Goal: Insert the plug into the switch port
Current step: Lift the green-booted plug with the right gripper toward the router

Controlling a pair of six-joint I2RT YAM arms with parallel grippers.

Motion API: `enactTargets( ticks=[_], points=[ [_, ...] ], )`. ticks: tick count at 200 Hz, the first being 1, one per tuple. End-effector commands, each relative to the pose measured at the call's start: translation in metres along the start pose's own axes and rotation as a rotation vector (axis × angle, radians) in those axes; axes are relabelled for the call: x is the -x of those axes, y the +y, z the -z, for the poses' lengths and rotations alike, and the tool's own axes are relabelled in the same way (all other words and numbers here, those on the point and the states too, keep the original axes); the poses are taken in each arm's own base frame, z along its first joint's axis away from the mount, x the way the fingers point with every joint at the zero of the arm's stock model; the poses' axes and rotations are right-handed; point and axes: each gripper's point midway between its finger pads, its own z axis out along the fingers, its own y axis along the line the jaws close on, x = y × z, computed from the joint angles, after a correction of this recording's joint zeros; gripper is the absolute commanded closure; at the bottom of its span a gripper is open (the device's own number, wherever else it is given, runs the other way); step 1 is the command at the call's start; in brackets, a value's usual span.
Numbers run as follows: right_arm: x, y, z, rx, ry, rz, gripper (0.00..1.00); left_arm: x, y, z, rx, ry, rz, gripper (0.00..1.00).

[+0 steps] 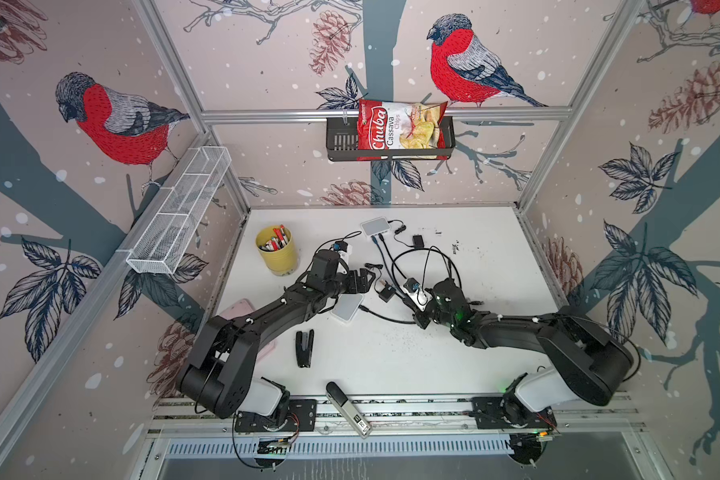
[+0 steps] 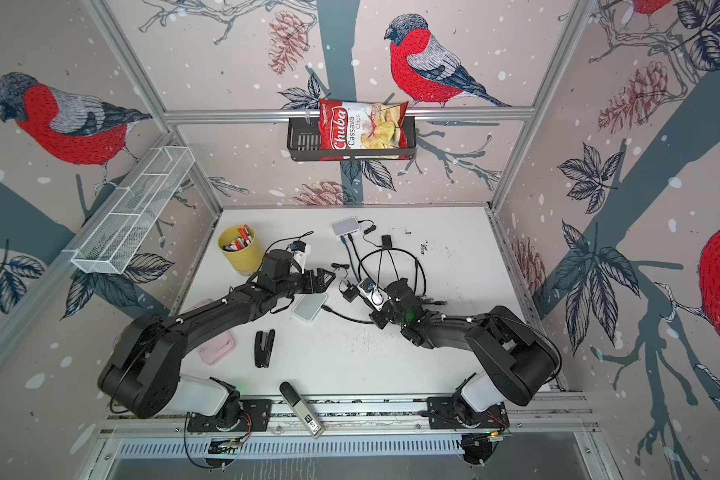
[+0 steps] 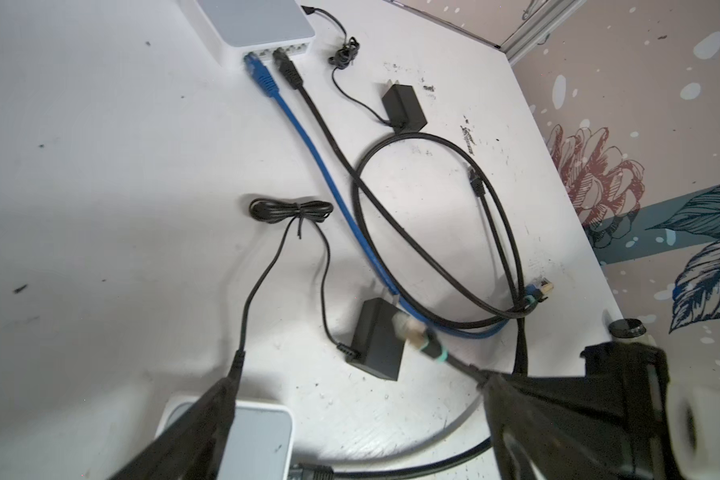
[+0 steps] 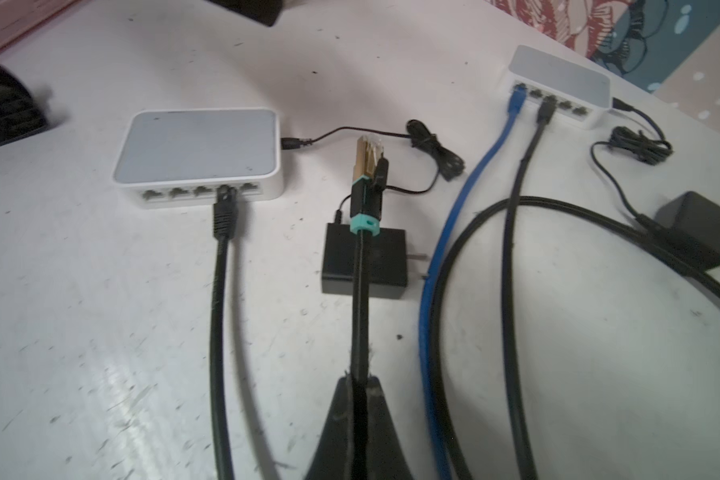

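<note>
Two black arms, the left arm point(image 1: 267, 320) and the right arm point(image 1: 516, 332), reach in from the front edge of the white table point(image 1: 495, 270) and almost meet near its middle. The left gripper point(image 1: 366, 280) hovers close over the near switch point(image 1: 347, 307), jaws spread wide with nothing held between them. The right gripper point(image 4: 359, 380) has its jaws pressed together on a black cord point(image 4: 360, 316), a little way behind the plug. A yellow cup point(image 1: 277, 253) of markers stands toward the far left corner. The near switch, a flat white box, lies about mid-table with one black cable point(image 4: 221, 291) seated in its row of ports and open ports on either side of it. A second switch point(image 1: 375, 226) sits by the far edge with a blue cable point(image 4: 466, 199) and a black one plugged in. A black stapler point(image 1: 304, 347) lies toward the front edge. A black power adapter point(image 4: 391, 266) rests flat just beside the near switch. The plug point(image 4: 366, 183), gold-tipped with a teal collar, hangs in the air over that adapter, near the mid-table switch but in none of its ports.
</note>
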Motion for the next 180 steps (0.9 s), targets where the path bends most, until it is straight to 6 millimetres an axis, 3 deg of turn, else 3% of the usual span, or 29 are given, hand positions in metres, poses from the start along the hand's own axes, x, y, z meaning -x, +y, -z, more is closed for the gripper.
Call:
enactTargets(
  ticks=[1,32,65,91,180],
  points=[
    [0.015,0.008,0.004,0.012,-0.074,0.076,0.97,-0.012,0.003,-0.01,0.064,0.052,-0.005,0.15],
    [0.016,0.01,0.006,-0.018,-0.075,0.099,0.96,-0.027,-0.007,-0.026,0.038,0.108,0.059,0.28],
    [0.016,0.009,0.006,-0.037,-0.079,0.099,0.96,-0.031,-0.017,-0.034,0.018,0.126,0.082,0.36],
    [0.016,0.007,0.003,-0.053,-0.071,0.103,0.96,-0.033,-0.019,-0.038,0.005,0.136,0.095,0.5],
    [0.016,0.011,0.0,-0.053,-0.068,0.118,0.94,-0.036,-0.027,-0.048,-0.053,0.143,0.096,0.72]
  ],
)
